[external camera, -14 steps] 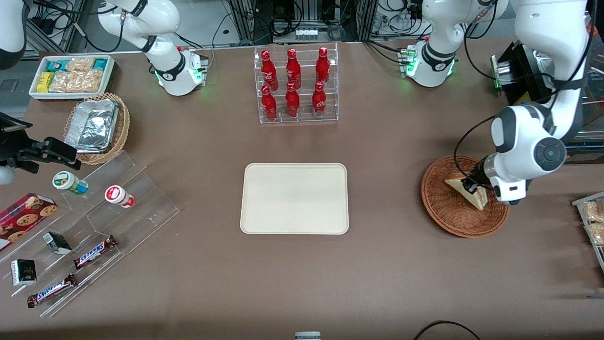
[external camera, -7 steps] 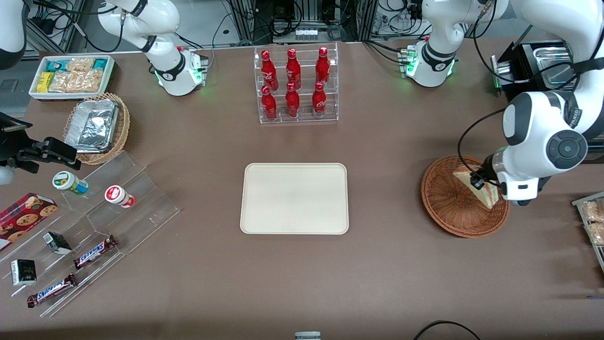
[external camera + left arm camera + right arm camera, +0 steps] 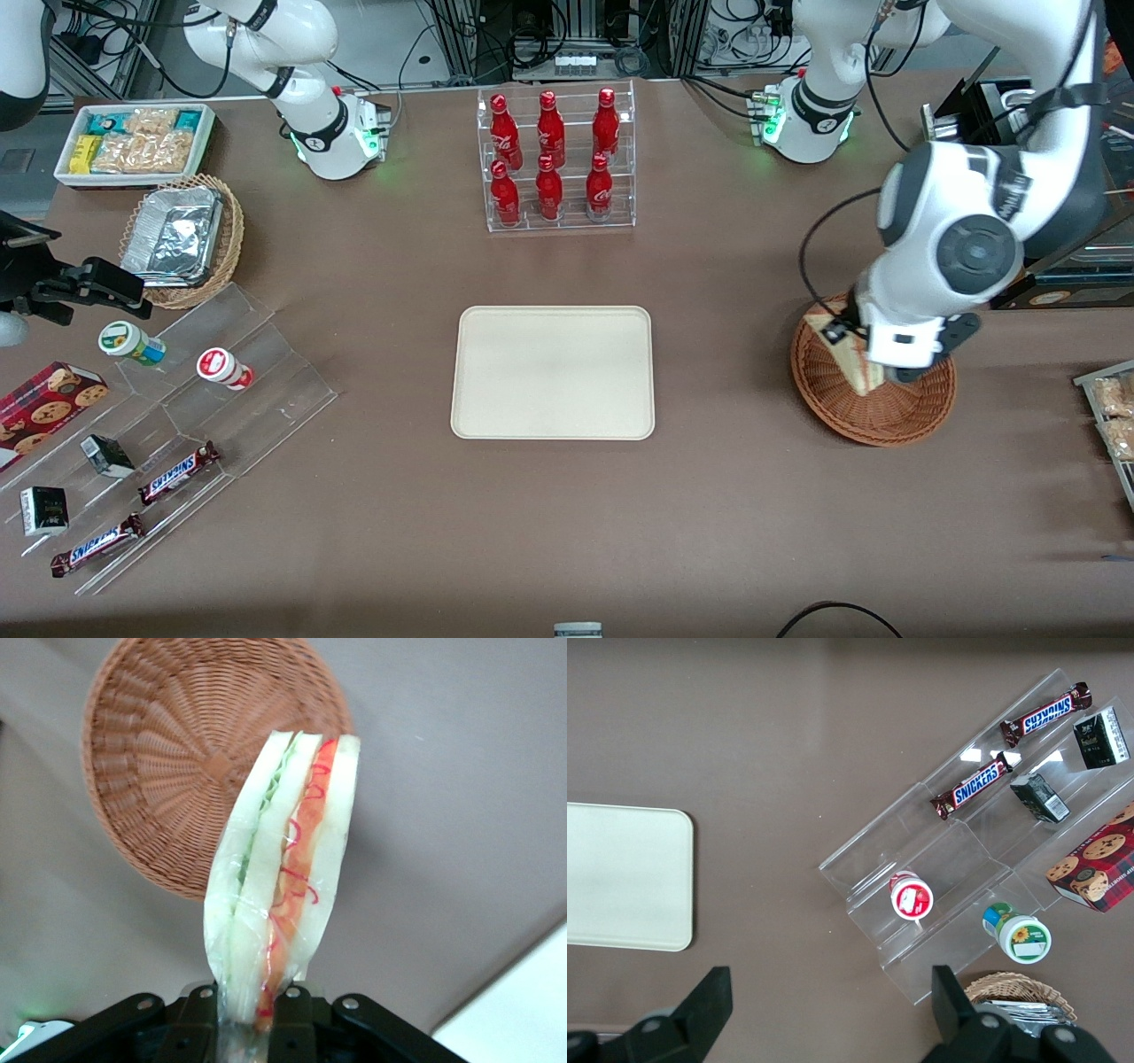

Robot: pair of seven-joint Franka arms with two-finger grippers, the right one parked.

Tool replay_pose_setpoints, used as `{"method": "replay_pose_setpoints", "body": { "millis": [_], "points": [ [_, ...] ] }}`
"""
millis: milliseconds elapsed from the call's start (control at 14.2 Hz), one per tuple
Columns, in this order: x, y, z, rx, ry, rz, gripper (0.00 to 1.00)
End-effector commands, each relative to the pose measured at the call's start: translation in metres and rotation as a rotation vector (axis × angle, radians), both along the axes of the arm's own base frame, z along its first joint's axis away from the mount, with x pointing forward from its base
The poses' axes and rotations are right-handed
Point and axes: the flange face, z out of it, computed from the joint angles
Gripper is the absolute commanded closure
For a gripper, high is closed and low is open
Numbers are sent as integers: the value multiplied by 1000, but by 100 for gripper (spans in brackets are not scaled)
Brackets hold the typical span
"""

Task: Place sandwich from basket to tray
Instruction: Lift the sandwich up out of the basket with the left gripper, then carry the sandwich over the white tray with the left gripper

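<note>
Gripper (image 3: 252,1014) clamped on the sandwich (image 3: 283,877), wedge lifted clear above the basket (image 3: 873,390). Tray (image 3: 554,372) sits well apart, toward the table's middle. Best carry it level and slow, keeping height until over the tray; the soft bread could slip.

Under my parked wrist: cream tray (image 3: 625,877) on brown table (image 3: 788,744). Clear stepped rack (image 3: 957,859) carrying two Snickers bars (image 3: 973,785), two dark small boxes (image 3: 1039,797), a red-lidded cup (image 3: 911,898), a green-lidded cup (image 3: 1021,935). Cookie box (image 3: 1096,864) beside it; wicker basket (image 3: 1019,992) close by.
</note>
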Motion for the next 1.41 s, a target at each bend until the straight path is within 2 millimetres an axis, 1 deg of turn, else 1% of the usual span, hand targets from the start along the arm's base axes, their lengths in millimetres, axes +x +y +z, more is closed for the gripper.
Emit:
{"method": "replay_pose_setpoints", "body": {
  "millis": [0,141,283,353,495,707,777,918,989,1130,1201,1342],
  "points": [
    [-7,-49,8,8,-5,-91,82],
    [-11,-76,12,-5,-19,-133,82],
    [-14,-115,7,-33,-17,-178,82],
    [-9,-130,4,-48,-19,-188,82],
    [-8,-172,-14,-60,-7,-236,82],
    [-13,-212,-49,-53,10,-287,82],
    [-16,-224,-56,-59,-7,-306,82],
    [-15,-237,-71,-74,-38,-316,82],
    [-19,-252,-80,-79,-46,-334,82],
    [-22,-265,-100,-73,-37,-346,82],
    [-23,-269,-108,-70,-31,-354,82],
    [-19,-278,-119,-94,-75,-359,82]
  ]
}}
